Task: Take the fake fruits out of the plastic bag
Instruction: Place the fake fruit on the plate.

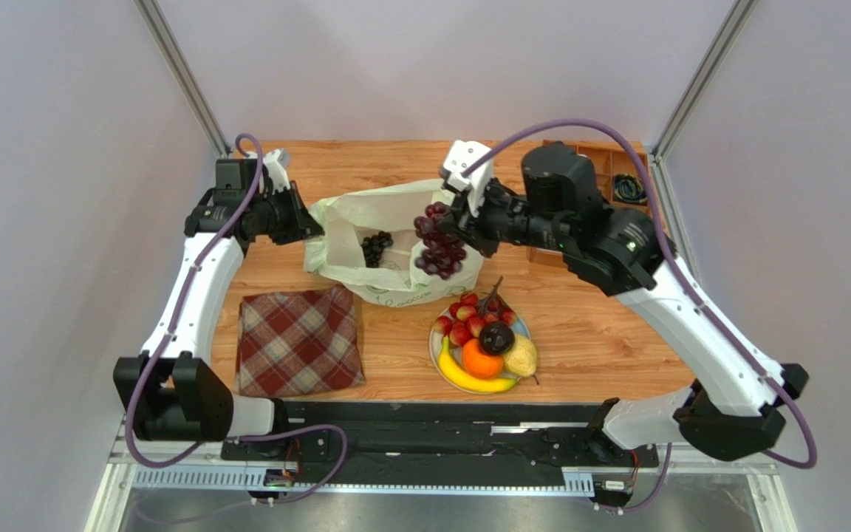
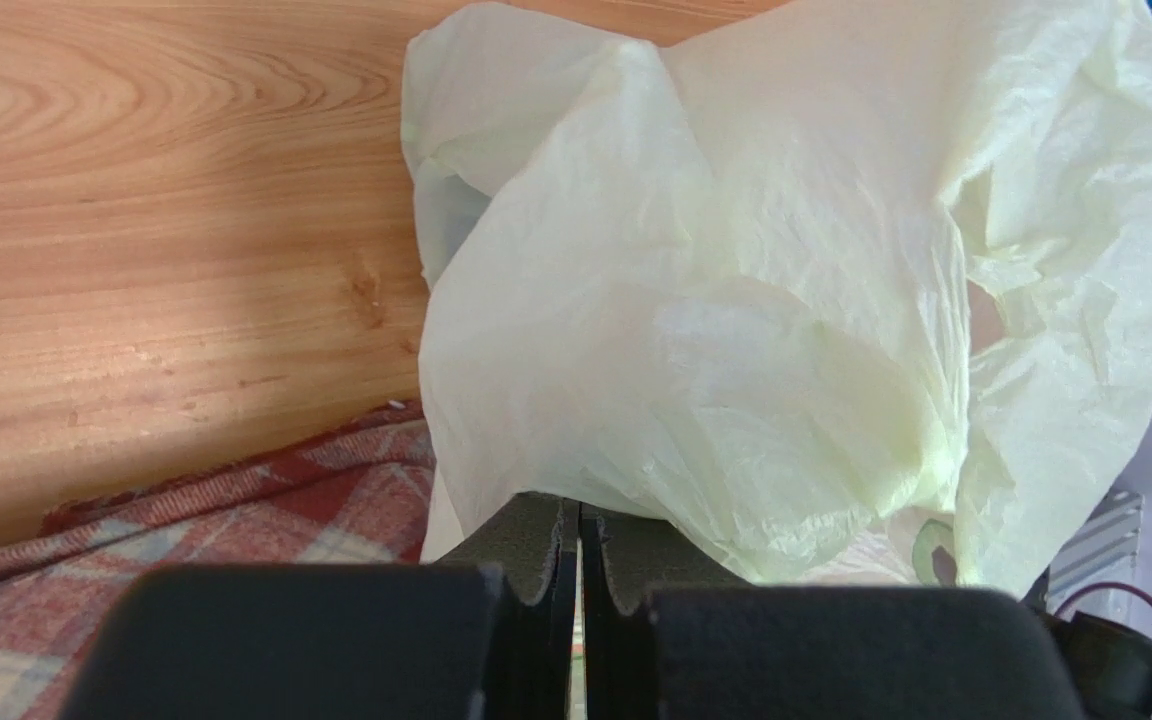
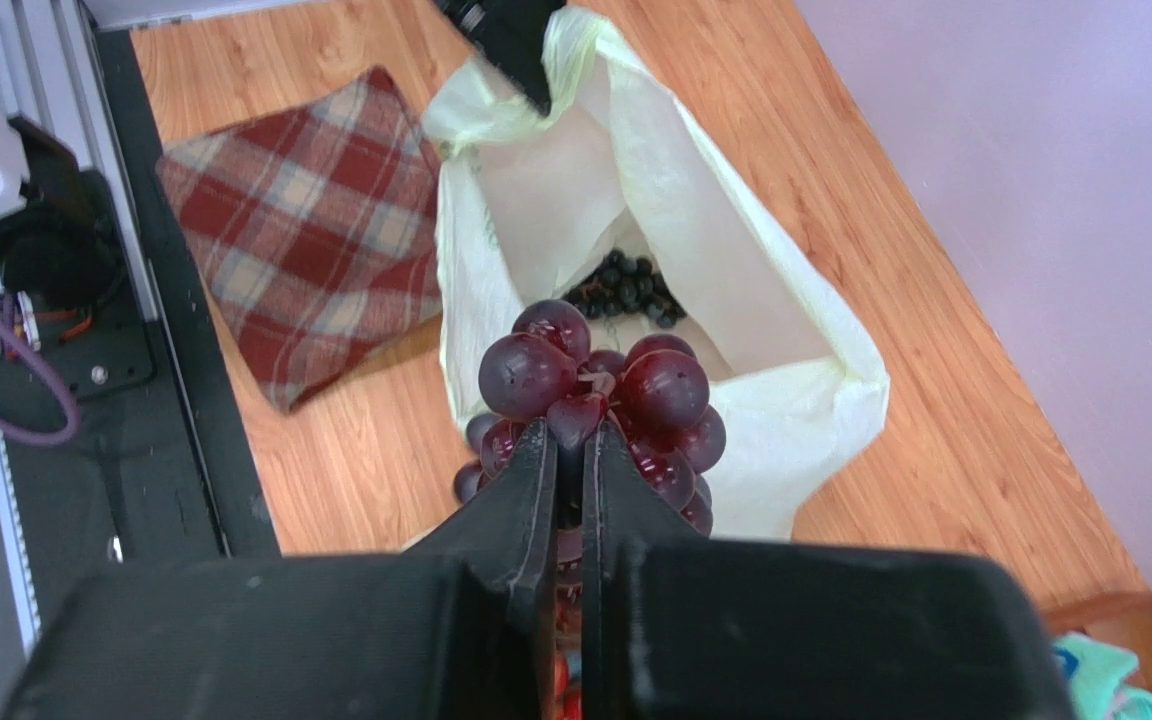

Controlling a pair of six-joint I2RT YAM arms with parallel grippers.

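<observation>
Left arm: stretched up the left side of the table [image 1: 596, 321], wrist turned inward toward the plastic bag [image 1: 358, 211].
Left gripper [image 2: 579, 518]: fingers pressed together, pinching the bag's left rim and holding it raised (the mouth gaped toward the right arm).
Right arm: elbow high over the near right corner, forearm reaching left, wrist tipped down.
Right gripper [image 3: 575, 435]: clamped on the stem of the wine-red grape bunch [image 3: 597, 383], which hung in the air over the bag's mouth, clear of the plastic.
Bag: slumped at the middle far side of the table, just beyond the plaid cloth [image 1: 299, 341].
Inside the bag: a black grape bunch [image 1: 376, 246] lying on the bottom.
Plate [image 1: 437, 346]: in front of the bag, carrying a bright red bunch [image 1: 472, 316], plum [image 1: 497, 336], orange [image 1: 482, 359], pear [image 1: 521, 356] and banana [image 1: 472, 380].
</observation>
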